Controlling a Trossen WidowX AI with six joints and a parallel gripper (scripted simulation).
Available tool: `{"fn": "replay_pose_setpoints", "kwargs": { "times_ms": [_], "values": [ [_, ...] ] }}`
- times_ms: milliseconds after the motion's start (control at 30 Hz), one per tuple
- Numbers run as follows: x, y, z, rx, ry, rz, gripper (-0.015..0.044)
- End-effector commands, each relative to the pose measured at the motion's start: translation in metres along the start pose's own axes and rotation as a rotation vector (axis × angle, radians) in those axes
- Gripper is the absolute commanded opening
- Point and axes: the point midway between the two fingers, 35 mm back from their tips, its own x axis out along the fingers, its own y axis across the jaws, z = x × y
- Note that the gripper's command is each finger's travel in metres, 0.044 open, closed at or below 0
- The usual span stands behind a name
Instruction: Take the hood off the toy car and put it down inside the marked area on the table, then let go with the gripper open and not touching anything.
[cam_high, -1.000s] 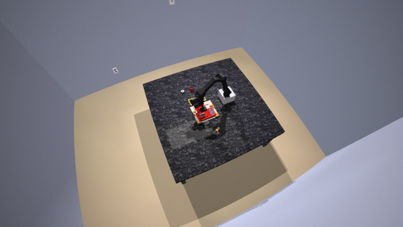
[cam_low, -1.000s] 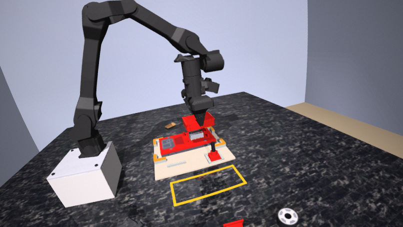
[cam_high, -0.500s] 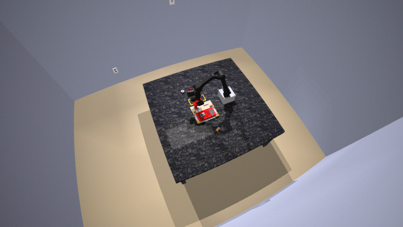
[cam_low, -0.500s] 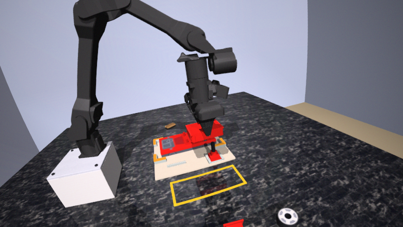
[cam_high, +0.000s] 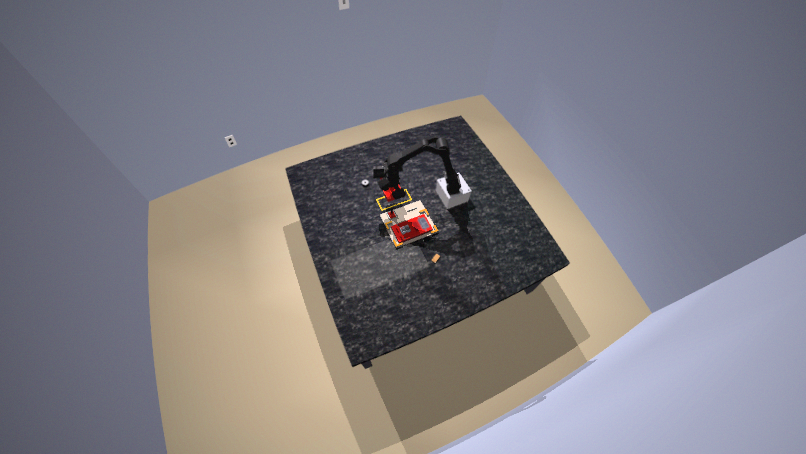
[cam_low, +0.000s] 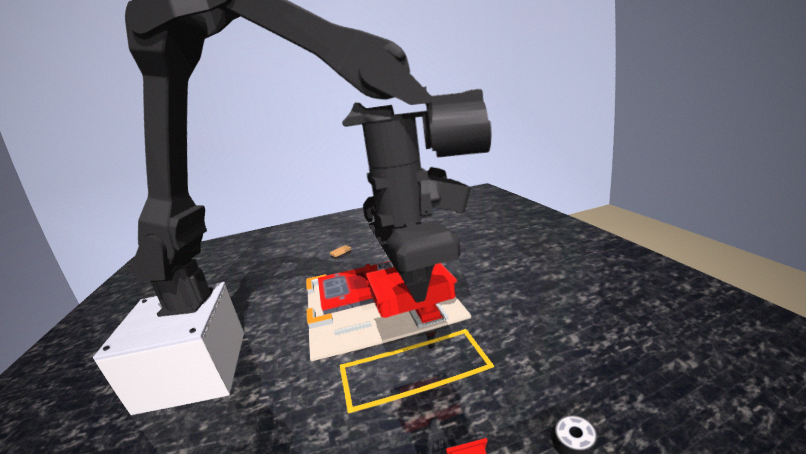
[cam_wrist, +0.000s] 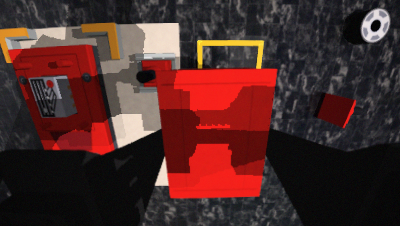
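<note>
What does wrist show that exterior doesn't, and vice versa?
Wrist only: the hood's full outline, hanging apart from the toy car, and the whole small red block on the table.

Exterior only: the arm's white base, the small tan piece behind the car, and the whole yellow marked area, with the gripper up in the air above it.

Both: hood clamped in the fingers, car on its beige board, wheel lying on the table.
</note>
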Motion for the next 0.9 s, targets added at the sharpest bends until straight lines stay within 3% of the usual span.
{"fn": "replay_pose_setpoints", "kwargs": {
  "times_ms": [0, 867],
  "values": [
    [-0.001, -0.014, -0.008, -0.001, 0.002, 0.004, 0.0000],
    [0.015, -0.030, -0.015, -0.001, 0.002, 0.002, 0.0000]
  ]
}}
